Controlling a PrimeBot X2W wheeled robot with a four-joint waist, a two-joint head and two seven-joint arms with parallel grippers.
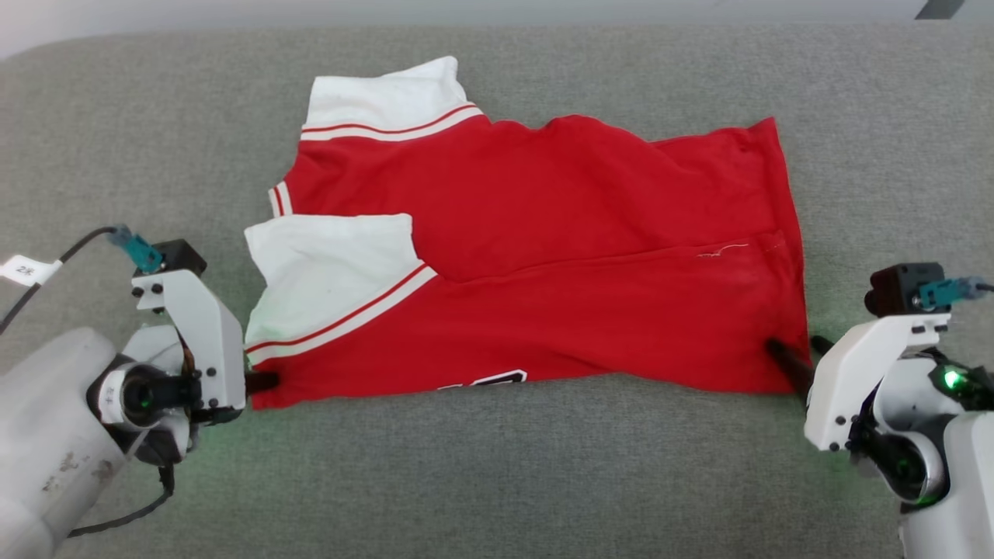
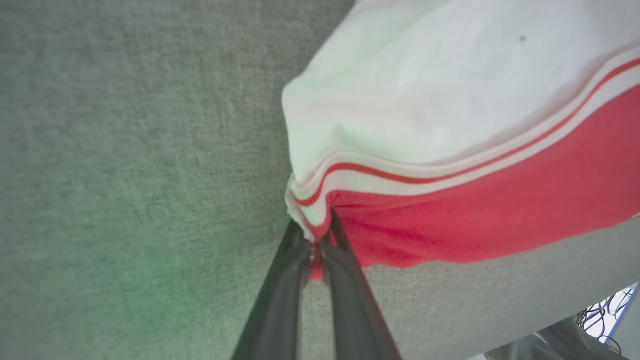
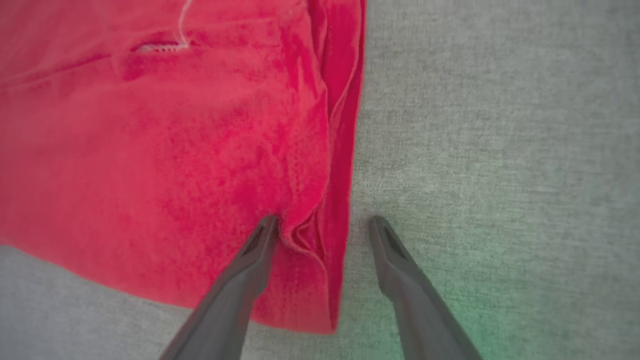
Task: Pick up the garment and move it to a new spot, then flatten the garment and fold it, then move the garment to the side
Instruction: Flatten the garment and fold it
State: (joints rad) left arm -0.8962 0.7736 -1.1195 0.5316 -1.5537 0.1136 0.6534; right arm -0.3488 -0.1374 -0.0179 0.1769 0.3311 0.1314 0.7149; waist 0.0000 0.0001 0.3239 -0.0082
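The garment (image 1: 543,256) is a red jersey lying folded lengthwise on the grey surface, its white lining and striped trim turned out at the left. Black lettering peeks out at its near edge. My left gripper (image 1: 260,382) is shut on the garment's near left corner (image 2: 320,235), pinching the striped trim between both fingers. My right gripper (image 1: 796,353) stands open at the near right corner: one finger (image 3: 260,240) rests on the red cloth (image 3: 175,150), the other finger (image 3: 385,240) lies on the bare surface beside the hem.
A grey fabric surface (image 1: 497,481) stretches wide all around the garment, with free room in front and to both sides. Its far edge (image 1: 155,35) meets a pale wall. A cable (image 1: 46,272) runs from the left wrist.
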